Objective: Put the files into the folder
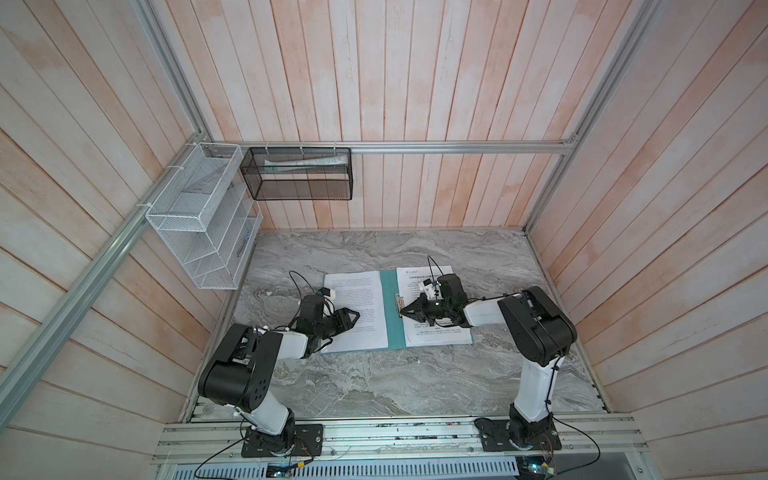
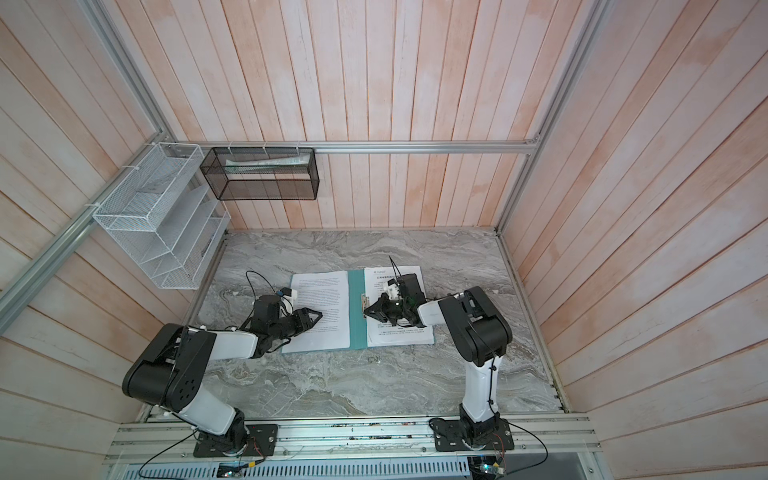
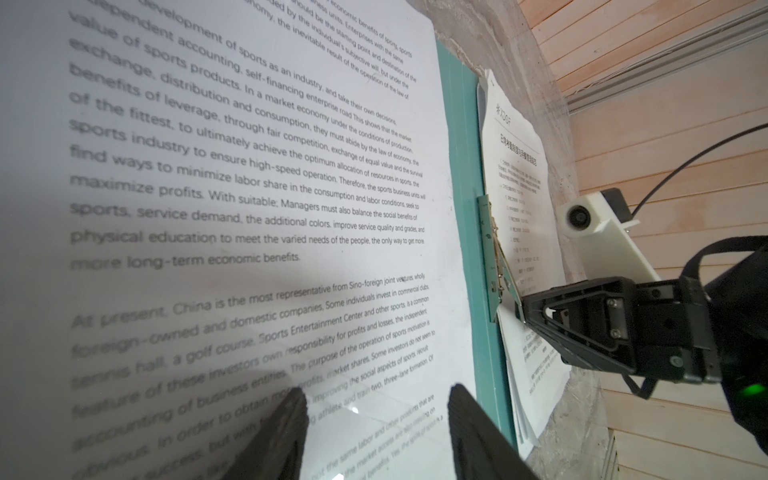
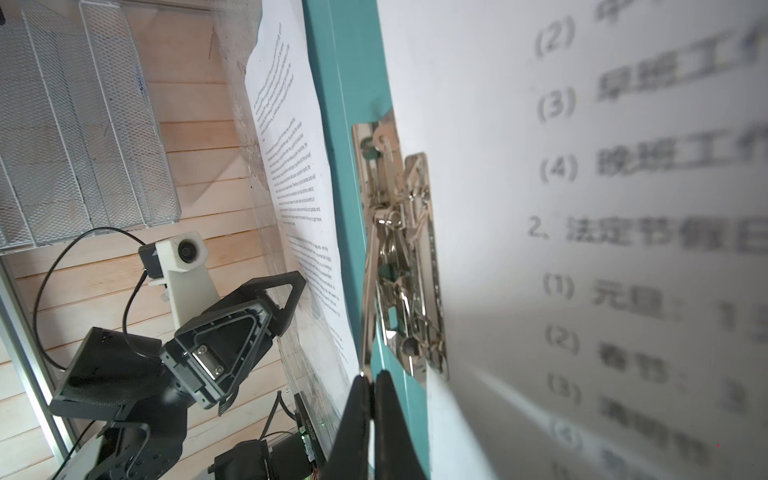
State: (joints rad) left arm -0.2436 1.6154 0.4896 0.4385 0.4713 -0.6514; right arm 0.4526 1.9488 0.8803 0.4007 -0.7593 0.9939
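Files [image 2: 399, 337] lie on the open folder [image 1: 390, 328], flat on the marble table [image 1: 374, 374]: left sheet [image 1: 357, 299] on one flap, logo-headed sheet [image 1: 411, 276] beside the clip [image 4: 399, 249]; right gripper [image 1: 402, 312] is pinched onto the clip's raised lever, seemingly so sheets can slide under; left gripper [image 1: 358, 316], jaws parted and empty, hangs low over the left sheet, probably to move it.

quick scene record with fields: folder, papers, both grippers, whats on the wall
folder: teal, open flat on marble table
left sheet: lies on the folder's left flap
right sheets: on the right flap, logo page on top, edge at metal clip
left gripper: open, over left sheet
right gripper: shut on the metal clip's raised lever
wall: white wire rack, black mesh basket
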